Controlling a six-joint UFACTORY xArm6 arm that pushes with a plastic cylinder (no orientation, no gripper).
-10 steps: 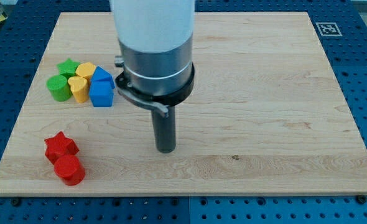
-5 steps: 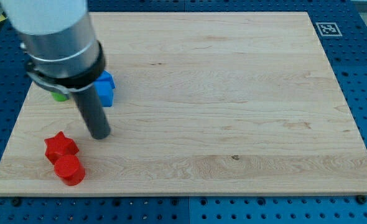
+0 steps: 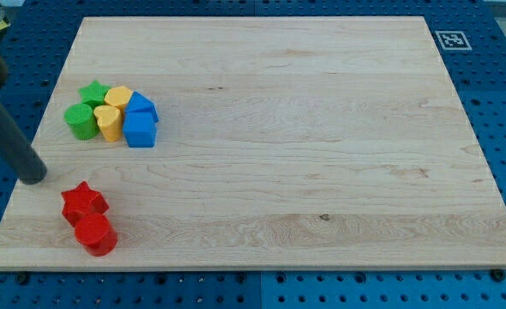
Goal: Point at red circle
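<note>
my tip (image 3: 34, 178) sits at the table's (image 3: 322, 129) left edge, just up-left of the red star (image 3: 83, 201) and the red circle (image 3: 96, 234) below it.

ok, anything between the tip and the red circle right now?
Partly. My tip sits at the board's left edge, up and left of the red pair. The red star lies just above the red circle, touching it, close to the straight line between them. Coming down along the left edge looks clear.

We see a red star (image 3: 83, 199) at the desk's (image 3: 322, 129) lower left; green, yellow and blue blocks cluster above it.
</note>
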